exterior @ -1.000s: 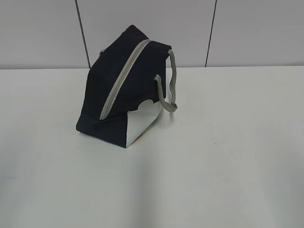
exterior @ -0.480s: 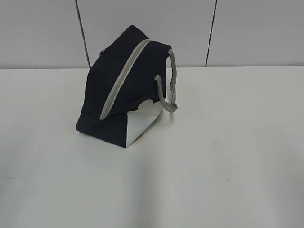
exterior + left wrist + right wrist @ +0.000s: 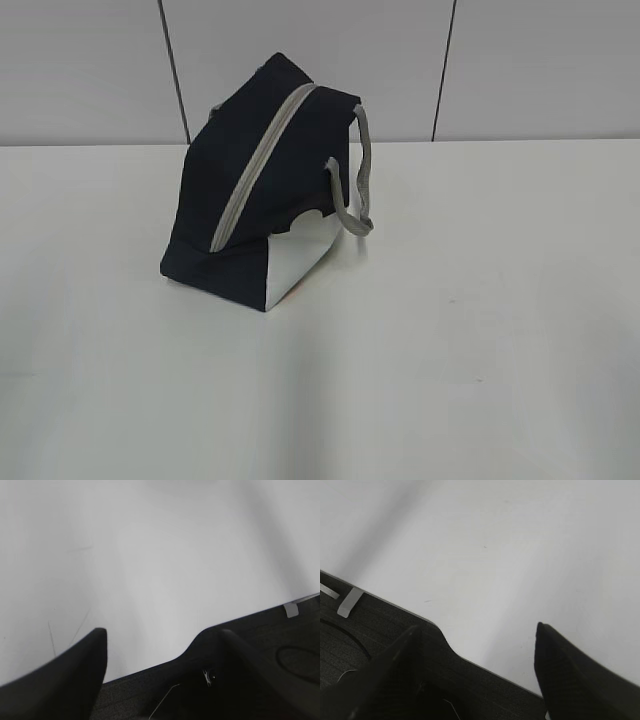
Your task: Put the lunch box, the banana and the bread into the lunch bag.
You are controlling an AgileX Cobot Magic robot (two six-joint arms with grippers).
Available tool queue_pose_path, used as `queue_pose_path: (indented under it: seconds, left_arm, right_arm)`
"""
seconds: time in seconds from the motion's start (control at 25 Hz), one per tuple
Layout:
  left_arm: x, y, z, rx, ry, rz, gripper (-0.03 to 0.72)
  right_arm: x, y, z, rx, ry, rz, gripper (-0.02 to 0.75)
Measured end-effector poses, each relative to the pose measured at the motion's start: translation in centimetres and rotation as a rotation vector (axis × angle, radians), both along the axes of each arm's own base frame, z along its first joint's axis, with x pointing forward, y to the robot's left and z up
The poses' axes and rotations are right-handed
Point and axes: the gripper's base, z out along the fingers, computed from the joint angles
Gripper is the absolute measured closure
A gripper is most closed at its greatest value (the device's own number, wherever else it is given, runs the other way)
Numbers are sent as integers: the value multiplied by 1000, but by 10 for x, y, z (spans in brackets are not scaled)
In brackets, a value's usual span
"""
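The lunch bag (image 3: 250, 190) stands on the white table (image 3: 480, 330), left of centre in the exterior view and toward the far edge, near the grey panelled wall (image 3: 540, 70). Its dark navy body rises to a ridge, along which the grey zipper (image 3: 262, 160) runs from the top down to the near lower end; the zipper appears closed, though the view is too coarse to be sure. A white side panel (image 3: 298, 255) with a scalloped upper edge faces the camera at the lower right. One grey strap handle (image 3: 362, 175) loops out on the bag's right side and hangs down to the table.

The left gripper (image 3: 160, 655) sits well above the near edge of the table with its dark fingers (image 3: 75, 675) spread well apart and nothing between them. The right gripper (image 3: 480, 652) is likewise parked over the table edge, jaws wide, gripping nothing. Neither gripper appears in the exterior view.
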Motion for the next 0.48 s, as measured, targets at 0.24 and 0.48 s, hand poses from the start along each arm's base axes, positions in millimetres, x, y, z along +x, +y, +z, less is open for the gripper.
queue_pose_path:
  seconds: [0.24, 0.48]
  left_arm:
    - [-21, 7, 5, -29, -145, 113, 222]
    - [-41, 9, 6, -38, -273, 217, 247]
  right_arm:
    - [-1, -4, 0, 4, -7, -180, 227]
    - [-7, -8, 1, 13, -42, -394, 227]
